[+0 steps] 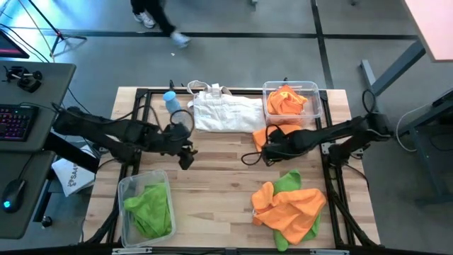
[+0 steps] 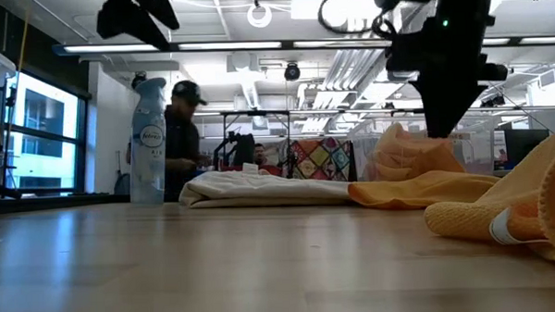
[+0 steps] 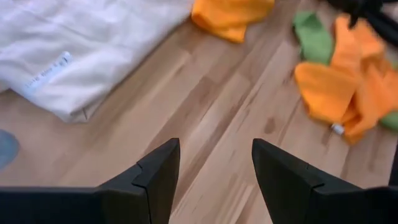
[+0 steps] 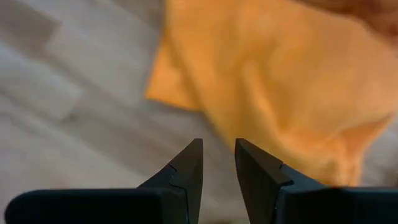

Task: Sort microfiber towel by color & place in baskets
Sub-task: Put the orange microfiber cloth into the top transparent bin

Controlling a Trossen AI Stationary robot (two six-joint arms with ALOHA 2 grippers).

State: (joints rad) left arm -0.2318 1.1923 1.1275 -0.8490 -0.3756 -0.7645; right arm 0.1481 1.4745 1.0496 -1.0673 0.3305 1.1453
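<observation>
One orange microfiber towel (image 1: 260, 134) lies flat on the wood in front of the far-right basket (image 1: 317, 106), which holds more orange cloth. My right gripper (image 4: 217, 146) points down just above this towel's (image 4: 267, 81) edge, open by a narrow gap, with nothing between the fingers. My left gripper (image 3: 214, 146) hangs open over bare wood at the table's middle left (image 1: 187, 157). The near-left basket (image 1: 126, 188) holds green towel. A heap of orange and green towels (image 1: 287, 205) lies at the near right.
A white fabric bag (image 1: 226, 113) lies at the far middle, and a spray bottle with a blue cap (image 1: 172, 103) stands to its left. Bare wood stretches between the two grippers. A person (image 2: 180, 141) stands in the room beyond the table.
</observation>
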